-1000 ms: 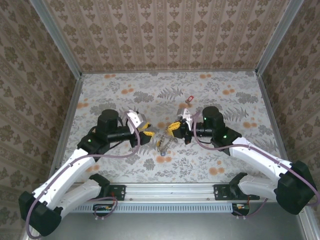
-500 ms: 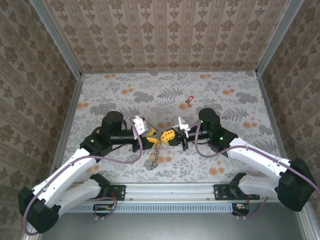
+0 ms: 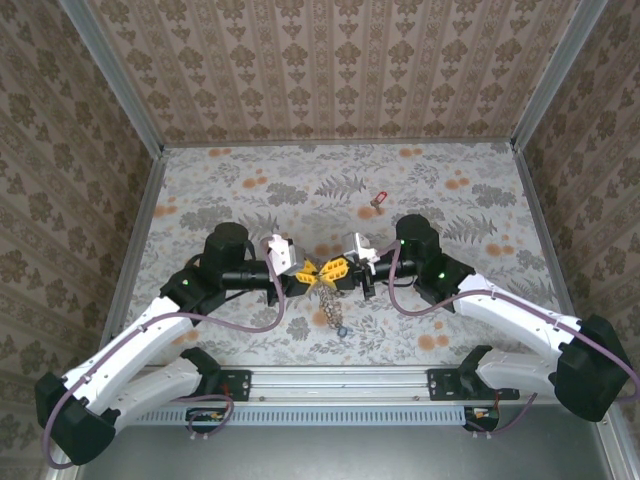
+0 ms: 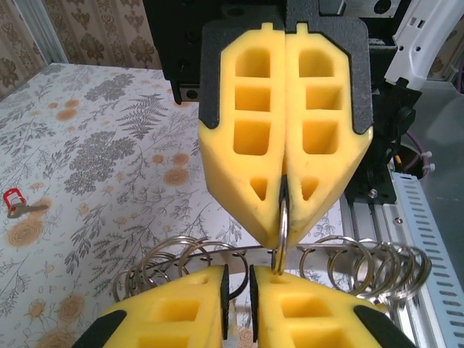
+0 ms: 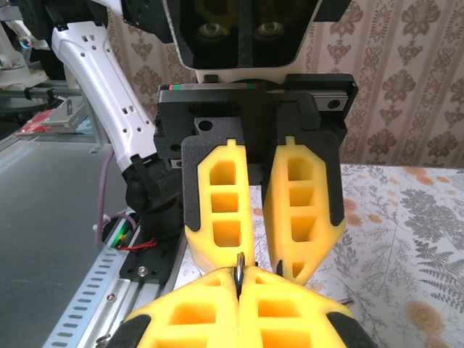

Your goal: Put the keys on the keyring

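Note:
The keyring (image 3: 329, 303) hangs as a silvery string of rings between my two grippers, above the table. My right gripper (image 3: 338, 268) is shut on one of its rings, whose edge pokes out between the right gripper's (image 5: 239, 279) yellow fingers. My left gripper (image 3: 306, 270) faces it tip to tip. In the left wrist view its jaws stand a narrow gap apart, with a ring wire of the keyring (image 4: 348, 264) passing through that gap. A red-headed key (image 3: 377, 200) lies on the table behind the right arm. A small dark piece (image 3: 341, 328) hangs at the keyring's lower end.
The floral table (image 3: 450, 300) is boxed in by patterned walls with metal corner posts (image 3: 120, 85). A metal rail (image 3: 340, 385) with both arm bases runs along the near edge. The red-headed key (image 4: 14, 206) lies far left in the left wrist view.
The left jaws have narrowed from wide to a slim gap. Both grippers came together tip to tip, and the hanging keyring swung from lower left to lower right.

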Action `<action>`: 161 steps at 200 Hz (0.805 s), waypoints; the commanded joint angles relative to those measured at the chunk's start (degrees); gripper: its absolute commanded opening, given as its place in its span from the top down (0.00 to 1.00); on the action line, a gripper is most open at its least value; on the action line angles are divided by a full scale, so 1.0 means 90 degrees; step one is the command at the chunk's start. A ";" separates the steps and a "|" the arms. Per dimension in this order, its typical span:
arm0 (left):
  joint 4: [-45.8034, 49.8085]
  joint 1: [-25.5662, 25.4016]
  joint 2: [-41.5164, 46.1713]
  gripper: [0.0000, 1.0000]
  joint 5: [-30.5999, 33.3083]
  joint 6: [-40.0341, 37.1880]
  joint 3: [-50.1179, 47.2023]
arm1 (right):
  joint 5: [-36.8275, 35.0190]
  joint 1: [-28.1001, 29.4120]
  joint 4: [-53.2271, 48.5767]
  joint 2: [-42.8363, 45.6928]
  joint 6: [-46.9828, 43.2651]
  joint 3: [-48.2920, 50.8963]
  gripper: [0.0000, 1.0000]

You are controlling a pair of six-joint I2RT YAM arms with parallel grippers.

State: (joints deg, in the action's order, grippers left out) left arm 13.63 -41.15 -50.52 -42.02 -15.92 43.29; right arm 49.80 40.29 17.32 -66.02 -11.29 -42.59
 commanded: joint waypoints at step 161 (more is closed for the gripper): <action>0.0161 -0.0104 -0.0042 0.74 0.0266 -0.0057 0.0339 | -0.0265 0.0102 0.0068 0.0031 -0.0144 -0.0214 1.00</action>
State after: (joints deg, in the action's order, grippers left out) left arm 16.40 -41.60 -49.82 -40.34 -17.58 44.36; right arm 46.74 40.84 15.07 -66.02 -12.08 -42.70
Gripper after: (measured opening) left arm 0.261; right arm 0.046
